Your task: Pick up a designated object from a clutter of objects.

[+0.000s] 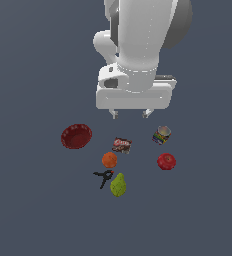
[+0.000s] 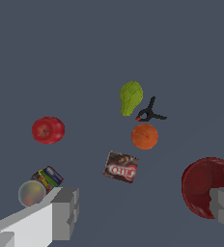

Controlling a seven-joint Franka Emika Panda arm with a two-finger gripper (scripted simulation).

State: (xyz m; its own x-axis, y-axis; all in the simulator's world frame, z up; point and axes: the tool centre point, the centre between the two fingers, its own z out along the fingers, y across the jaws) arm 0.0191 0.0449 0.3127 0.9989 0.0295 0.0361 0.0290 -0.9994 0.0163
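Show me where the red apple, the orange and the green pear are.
red apple (image 1: 166,161), exterior view, middle of its glossy skin.
orange (image 1: 109,160), exterior view, centre of the fruit.
green pear (image 1: 118,185), exterior view, its wide lower body.

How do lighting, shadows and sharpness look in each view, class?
Exterior view: flat, even light, no cast shadows under the red apple or pear; slightly soft render. Wrist view: equally shadowless, can top shows a pale sheen, open gripper fingers cut off at the frame edge.

Arm (image 1: 138,35): my casing is glossy white, rounded, with dark grey joints.
Gripper (image 1: 130,114): white boxy body, short pale-grey fingers (image 2: 65,212).
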